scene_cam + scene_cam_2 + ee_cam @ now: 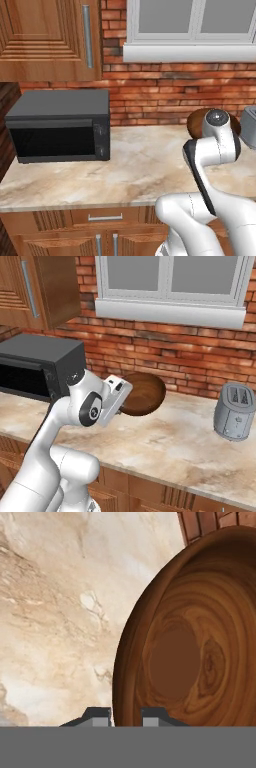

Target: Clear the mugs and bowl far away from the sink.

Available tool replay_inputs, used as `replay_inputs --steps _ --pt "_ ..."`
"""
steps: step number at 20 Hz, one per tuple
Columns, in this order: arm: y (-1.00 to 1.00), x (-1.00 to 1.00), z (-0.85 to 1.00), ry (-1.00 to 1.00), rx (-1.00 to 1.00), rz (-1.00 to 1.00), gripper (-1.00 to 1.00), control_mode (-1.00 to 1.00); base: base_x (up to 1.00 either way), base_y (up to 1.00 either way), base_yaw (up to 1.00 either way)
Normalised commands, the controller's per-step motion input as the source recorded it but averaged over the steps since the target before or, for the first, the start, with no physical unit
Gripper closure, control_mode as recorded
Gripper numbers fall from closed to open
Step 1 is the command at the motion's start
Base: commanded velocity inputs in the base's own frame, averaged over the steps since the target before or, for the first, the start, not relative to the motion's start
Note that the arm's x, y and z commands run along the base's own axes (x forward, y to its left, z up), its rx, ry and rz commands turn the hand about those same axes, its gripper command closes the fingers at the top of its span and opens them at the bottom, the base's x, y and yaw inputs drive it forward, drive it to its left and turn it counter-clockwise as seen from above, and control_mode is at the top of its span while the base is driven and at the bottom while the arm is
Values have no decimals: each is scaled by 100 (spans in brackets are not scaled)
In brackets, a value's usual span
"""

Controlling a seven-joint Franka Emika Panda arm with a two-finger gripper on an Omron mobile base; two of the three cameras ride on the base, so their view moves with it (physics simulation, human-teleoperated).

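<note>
And here is the arm mid-carry with the wooden bowl (pixel 144 393) in its grasp. In the hand view the gripper (pixel 126 716) is pinched narrow on the bowl's rim, one dark fingertip (pixel 99 717) outside the wall and the other inside it, and the grained brown hollow of the bowl faces the camera. From the right base view the bowl hangs tipped on its edge, lifted off the marble countertop (pixel 180 446) and held out in front of the brick wall (pixel 150 351), beneath the window sill (pixel 170 311).

Where does that put it? Between the black microwave (pixel 60 130) on the left and the grey toaster (pixel 232 411) on the right, above an open stretch of counter. In the left base view just a brown edge of the bowl peeks out behind the arm's wrist.

As for progress, the bowl is picked up and travelling, yet not set down, so I judge this the carrying leg of the bowl's move. Neither the sink nor either mug is anywhere in this part of the kitchen, which suggests the base is well away from the basin, but how far I cannot tell. What is left for the bowl is lowering it flat onto the marble and letting go. Whether the mugs are already dealt with is not something these views settle.
</note>
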Motion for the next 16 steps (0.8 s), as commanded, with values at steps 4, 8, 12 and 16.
replay_inputs --steps 4,8,12,16 --pt "38 15 -8 0 0 0 100 -100 0 0 0" --pt "73 49 -19 9 0 0 100 -100 0 0 0" --pt "45 71 -24 4 0 0 100 -100 0 0 0" --pt "50 95 -33 11 0 0 100 -100 0 0 0"
